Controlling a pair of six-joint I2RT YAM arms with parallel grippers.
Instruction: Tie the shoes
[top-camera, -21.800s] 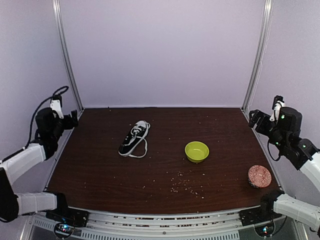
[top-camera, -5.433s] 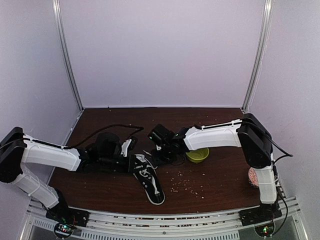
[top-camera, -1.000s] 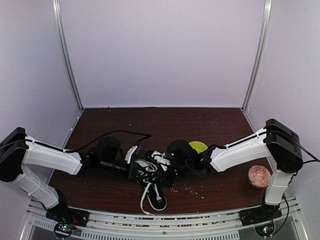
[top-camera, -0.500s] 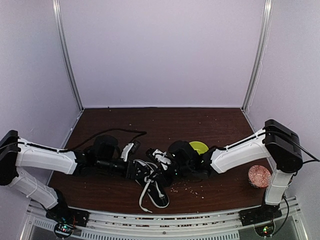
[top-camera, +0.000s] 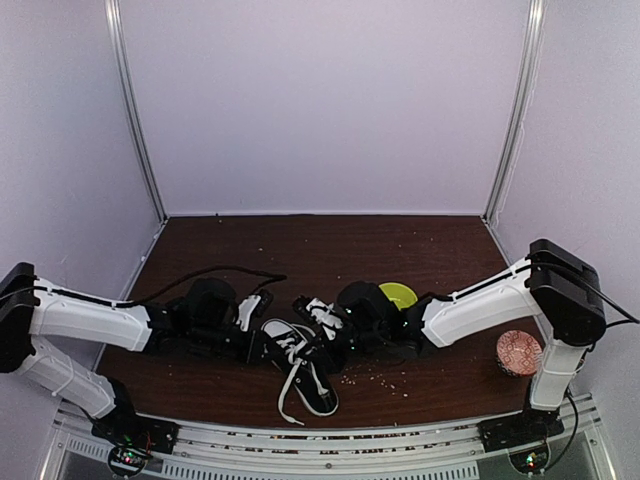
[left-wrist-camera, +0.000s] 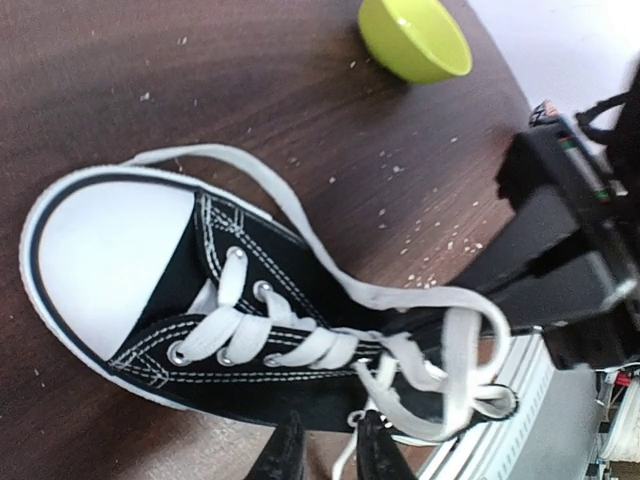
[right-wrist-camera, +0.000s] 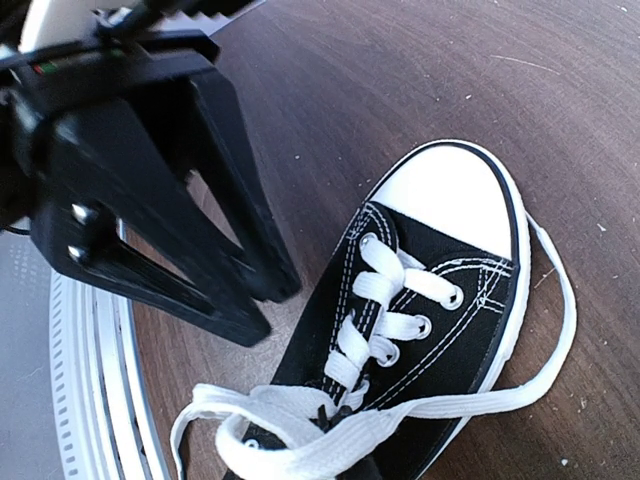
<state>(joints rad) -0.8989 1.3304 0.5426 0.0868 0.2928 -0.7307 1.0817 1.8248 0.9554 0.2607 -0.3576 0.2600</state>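
Observation:
The black sneaker (top-camera: 308, 378) lies on the table between my arms, its white toe cap (left-wrist-camera: 100, 262) toward the far edge. Its white laces (left-wrist-camera: 300, 345) are loose and bunch above the top eyelets. My left gripper (top-camera: 262, 342) sits low beside the shoe's side (left-wrist-camera: 330, 452), narrowly open, and a thin lace strand runs down through the gap. My right gripper (top-camera: 322, 326) reaches in from the other side to the lace crossing (left-wrist-camera: 402, 322) and is shut on the white lace (right-wrist-camera: 330, 445). A lace loop (left-wrist-camera: 490, 330) drapes over its fingers.
A lime-green bowl (top-camera: 398, 293) stands just behind my right arm, also in the left wrist view (left-wrist-camera: 415, 38). A patterned round cup (top-camera: 519, 352) lies at the right edge. Crumbs (top-camera: 375, 376) litter the wood beside the shoe. The metal front rail (top-camera: 330, 450) is close by.
The left gripper let go, drew back to the left off the shoe, and narrowed again. The right gripper closed at the lace crossing. The shoe's heel swung slightly right.

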